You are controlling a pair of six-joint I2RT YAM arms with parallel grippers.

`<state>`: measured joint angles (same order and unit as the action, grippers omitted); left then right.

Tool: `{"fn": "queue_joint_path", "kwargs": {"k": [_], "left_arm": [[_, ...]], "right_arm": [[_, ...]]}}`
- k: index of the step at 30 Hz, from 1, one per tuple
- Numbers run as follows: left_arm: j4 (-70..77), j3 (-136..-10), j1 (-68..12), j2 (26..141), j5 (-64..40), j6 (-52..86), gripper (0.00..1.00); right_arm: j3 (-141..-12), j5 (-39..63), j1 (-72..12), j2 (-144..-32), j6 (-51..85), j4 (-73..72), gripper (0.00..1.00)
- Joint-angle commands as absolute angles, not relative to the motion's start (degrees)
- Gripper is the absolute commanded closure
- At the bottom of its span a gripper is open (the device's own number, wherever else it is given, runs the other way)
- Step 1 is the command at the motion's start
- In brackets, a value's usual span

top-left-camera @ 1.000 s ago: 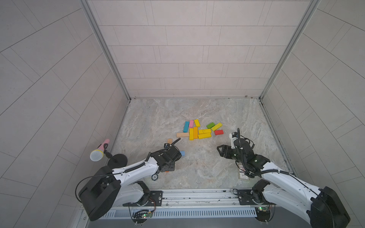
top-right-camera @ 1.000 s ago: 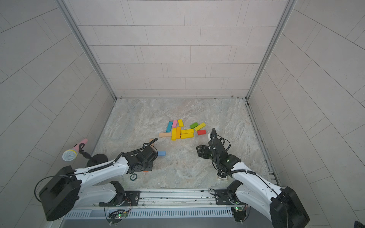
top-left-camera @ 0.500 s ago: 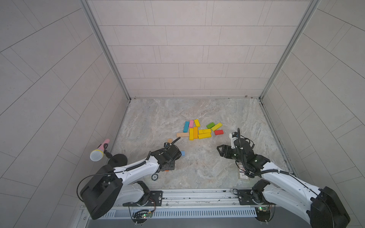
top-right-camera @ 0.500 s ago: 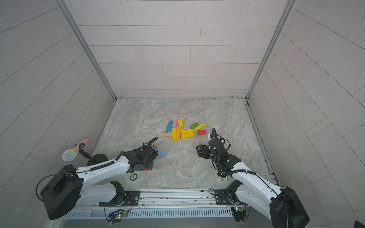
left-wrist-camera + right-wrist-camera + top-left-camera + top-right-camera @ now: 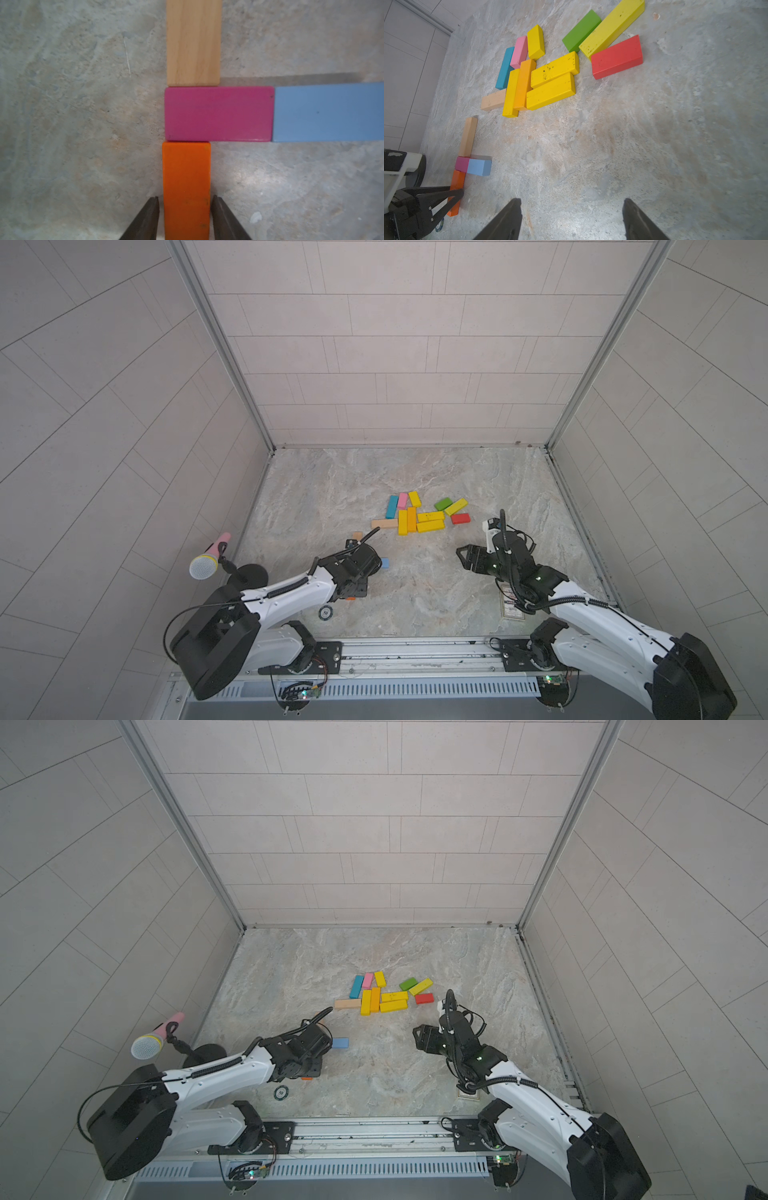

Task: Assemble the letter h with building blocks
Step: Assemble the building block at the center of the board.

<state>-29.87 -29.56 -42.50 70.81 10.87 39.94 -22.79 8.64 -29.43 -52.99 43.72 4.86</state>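
Left pincer, slightly spread, straddles the orange block abutting the magenta block; right pincer spread, empty, over desk.

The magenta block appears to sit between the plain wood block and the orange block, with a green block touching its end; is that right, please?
Not quite: the left wrist view shows a blue block, not a green one, touching the end of the magenta block. It does sit between the plain wood block and the orange block.
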Motion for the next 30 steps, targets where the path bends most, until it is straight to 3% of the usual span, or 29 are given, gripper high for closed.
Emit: {"fn": "queue_joint_path", "kwargs": {"k": [1,9,18,24,30], "left_arm": [[-30.3,-30.1,-42.3,70.5,12.1,40.0,0.48],[-32.7,-33.3,-42.2,66.4,12.1,40.3,0.31],[-35.7,-45.4,-42.2,48.2,13.4,37.7,0.14],[-35.7,-44.7,-42.2,33.3,16.3,35.9,0.0],[-38.5,-42.8,-42.3,25.8,17.1,35.4,0.0]], "right_arm": [[-21.8,8.5,-29.1,-52.7,43.8,4.9,0.22],[-21.7,8.6,-29.0,-52.3,43.9,4.8,0.18],[-26.4,5.0,-28.9,-55.7,44.8,9.7,0.14],[-38.9,0.4,-28.8,-66.9,43.9,14.9,0.17],[-51.3,-0.5,-25.1,-83.6,47.6,15.1,0.26]]}}
